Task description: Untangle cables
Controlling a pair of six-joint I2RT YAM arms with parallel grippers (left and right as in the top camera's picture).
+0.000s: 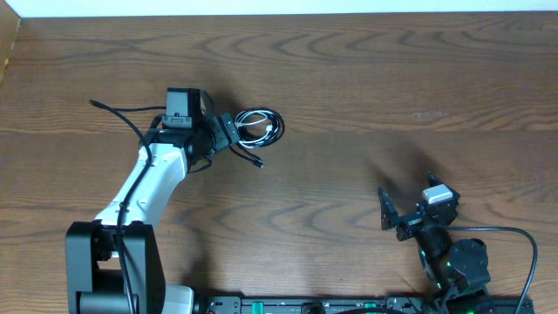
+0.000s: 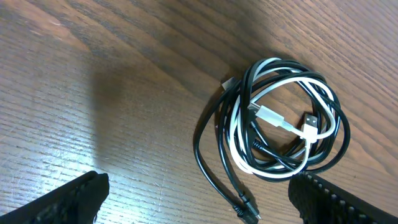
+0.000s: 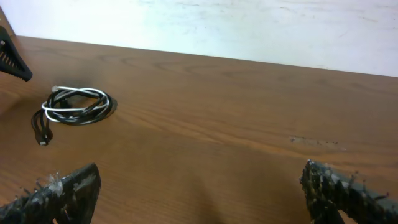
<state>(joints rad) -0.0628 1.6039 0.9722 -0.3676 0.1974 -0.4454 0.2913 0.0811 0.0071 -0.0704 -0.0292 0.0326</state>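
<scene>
On the wooden table [image 1: 366, 78], upper centre of the overhead view, the left gripper [image 1: 230, 133] hangs spread and empty beside the coil [image 1: 260, 126]. The right gripper [image 1: 392, 218], also spread, sits lower right. Pinch the black cable [image 2: 205, 165] by its loose tail, not the white cable [image 2: 235, 134].
</scene>
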